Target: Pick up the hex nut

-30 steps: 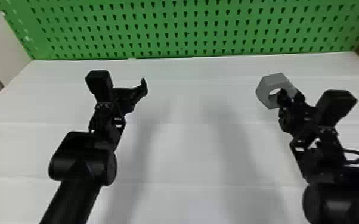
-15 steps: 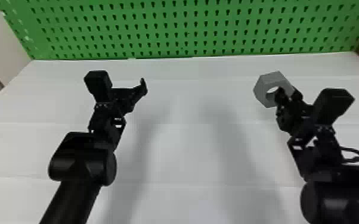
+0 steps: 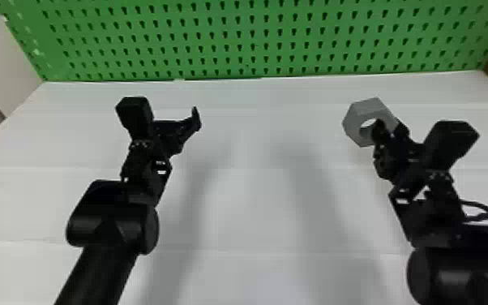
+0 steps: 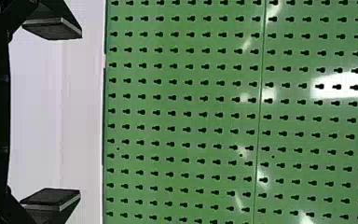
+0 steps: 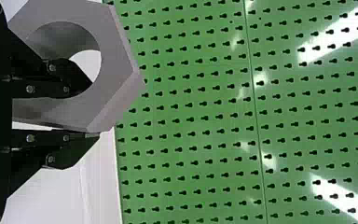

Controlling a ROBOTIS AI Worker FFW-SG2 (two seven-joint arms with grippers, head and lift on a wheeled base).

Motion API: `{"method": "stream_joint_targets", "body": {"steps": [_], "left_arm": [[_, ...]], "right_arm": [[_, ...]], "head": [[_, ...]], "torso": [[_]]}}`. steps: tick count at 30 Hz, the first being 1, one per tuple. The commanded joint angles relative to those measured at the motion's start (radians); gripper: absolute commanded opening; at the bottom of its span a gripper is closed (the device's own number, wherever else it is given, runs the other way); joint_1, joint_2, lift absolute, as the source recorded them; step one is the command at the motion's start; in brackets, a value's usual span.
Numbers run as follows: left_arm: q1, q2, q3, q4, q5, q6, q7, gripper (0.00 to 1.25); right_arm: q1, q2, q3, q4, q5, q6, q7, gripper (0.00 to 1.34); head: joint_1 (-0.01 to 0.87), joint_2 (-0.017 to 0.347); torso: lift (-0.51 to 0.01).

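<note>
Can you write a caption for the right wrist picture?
Right claw grips the gray hex nut, green pegboard behind.

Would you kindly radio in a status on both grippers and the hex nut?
Right gripper shut on hex nut, one finger through its hole. Left gripper open, empty. Green pegboard behind.

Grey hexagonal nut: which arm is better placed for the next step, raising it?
Right, I'd say. The black two-fingered right tool pinches the wall of the nut, one finger inside the hole, one outside. The black two-fingered left tool stands open and empty, well away.
</note>
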Motion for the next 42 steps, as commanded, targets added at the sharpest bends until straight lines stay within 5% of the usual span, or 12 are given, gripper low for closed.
{"method": "stream_joint_targets", "body": {"steps": [1, 42], "left_arm": [[0.0, 0.0, -0.007, 0.0, 0.0, 0.0, 0.0, 1.16], [0.0, 0.0, -0.01, 0.0, -0.013, 0.005, 0.0, 1.16]], "right_arm": [[-0.002, 0.001, 0.001, 0.0, -0.001, 0.0, 0.0, 0.29], [0.001, 0.001, 0.033, 0.006, -0.01, 0.011, 0.0, 0.29]], "head": [[0.785, 0.149], [0.785, 0.149]], "torso": [[-0.088], [-0.088]]}}
